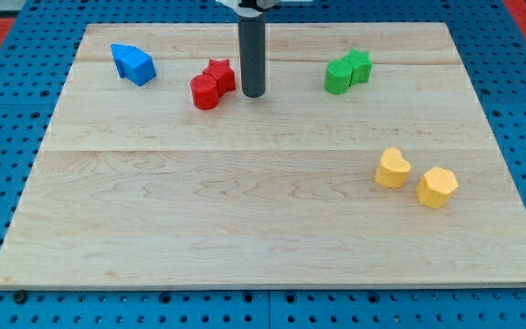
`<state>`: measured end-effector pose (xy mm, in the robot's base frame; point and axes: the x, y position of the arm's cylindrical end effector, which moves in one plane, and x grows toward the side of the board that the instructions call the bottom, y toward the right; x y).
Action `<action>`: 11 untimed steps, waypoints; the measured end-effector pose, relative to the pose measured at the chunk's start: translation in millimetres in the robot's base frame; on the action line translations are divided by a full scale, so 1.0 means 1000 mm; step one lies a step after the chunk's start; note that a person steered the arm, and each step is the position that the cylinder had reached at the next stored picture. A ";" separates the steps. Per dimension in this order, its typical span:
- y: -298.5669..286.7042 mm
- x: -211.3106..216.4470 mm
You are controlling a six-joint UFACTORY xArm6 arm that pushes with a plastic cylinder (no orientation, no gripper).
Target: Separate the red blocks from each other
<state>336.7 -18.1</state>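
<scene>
Two red blocks are seen touching near the view's top left of centre: red cylinder (205, 92) and red star (219, 75); separation not yet done; my tip (253, 94) is placed just right of them, apparently not touching; nothing is gripped, no gripper fitted.

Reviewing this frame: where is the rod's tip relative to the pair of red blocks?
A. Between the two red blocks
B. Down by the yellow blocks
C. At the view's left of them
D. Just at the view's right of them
D: my tip stands just at the view's right of the red star block and the red cylinder, which sit touching each other; whether the tip touches the star is hard to tell.
</scene>
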 end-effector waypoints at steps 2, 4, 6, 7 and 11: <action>-0.026 -0.012; -0.032 -0.012; -0.009 0.037; 0.001 0.076; 0.018 0.046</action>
